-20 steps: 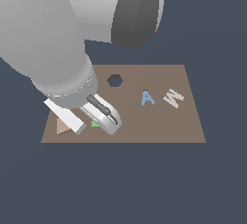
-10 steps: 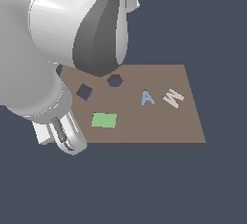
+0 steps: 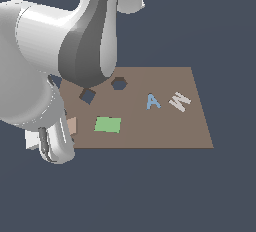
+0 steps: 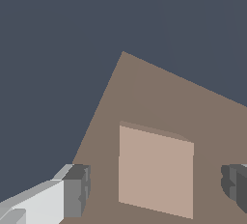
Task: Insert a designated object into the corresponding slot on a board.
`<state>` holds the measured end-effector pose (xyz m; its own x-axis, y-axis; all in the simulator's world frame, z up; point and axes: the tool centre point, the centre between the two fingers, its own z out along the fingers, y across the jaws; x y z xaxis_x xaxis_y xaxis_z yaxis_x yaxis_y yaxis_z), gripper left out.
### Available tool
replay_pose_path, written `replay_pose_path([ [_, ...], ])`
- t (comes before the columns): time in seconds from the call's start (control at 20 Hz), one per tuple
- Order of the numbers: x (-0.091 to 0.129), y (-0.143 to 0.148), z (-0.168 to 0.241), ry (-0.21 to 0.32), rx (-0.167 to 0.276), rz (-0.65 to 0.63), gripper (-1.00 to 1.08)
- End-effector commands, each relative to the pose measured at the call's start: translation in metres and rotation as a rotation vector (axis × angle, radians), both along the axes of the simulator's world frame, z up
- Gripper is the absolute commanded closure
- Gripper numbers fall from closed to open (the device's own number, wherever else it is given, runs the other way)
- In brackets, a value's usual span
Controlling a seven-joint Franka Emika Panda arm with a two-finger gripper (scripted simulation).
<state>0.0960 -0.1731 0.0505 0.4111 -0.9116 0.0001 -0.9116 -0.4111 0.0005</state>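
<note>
One tan tile [image 4: 155, 170] lies flat on the brown board [image 3: 165, 126], close to the board's corner at the exterior view's lower left, and it sits between the two fingers [image 4: 76, 190] of the gripper [image 4: 157, 187], which stand wide apart on either side of it without touching it. In the wrist view the tile shows as a pale pinkish square with a thin raised edge, one dark finger pad just off one side and the other finger at the frame's edge off the opposite side. In the exterior view only a sliver of the tile [image 3: 71, 125] shows, the rest hidden behind the white arm [image 3: 35, 76], whose bulk covers that end of the board.

The square slot [image 3: 87, 95] is a dark diamond-oriented hole farther into the board from the tile, near it but apart. A dark hexagonal hole [image 3: 119, 83] lies just beyond the slot toward the exterior view's right. A green rectangle [image 3: 108, 124] rests on the board beside the tile, on its side toward the exterior view's right. A blue letter A [image 3: 153, 101] and a whitish letter M [image 3: 180, 101] lie well apart from the tile, past the green rectangle. The board rests on a dark blue-grey tabletop [image 3: 225, 36].
</note>
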Motion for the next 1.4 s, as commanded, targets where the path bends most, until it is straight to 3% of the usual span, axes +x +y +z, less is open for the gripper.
replay_pose_path([
  [0.0,0.0,-0.001,-0.001,0.0,0.0,-0.009,-0.92],
  [0.55,0.0,-0.001,-0.021,0.0,0.0,-0.01,-0.92],
  [0.6,0.0,-0.001,-0.021,0.0,0.0,-0.01,1.08],
  [1.35,-0.001,-0.001,-0.018,0.0,0.001,-0.01,1.08],
])
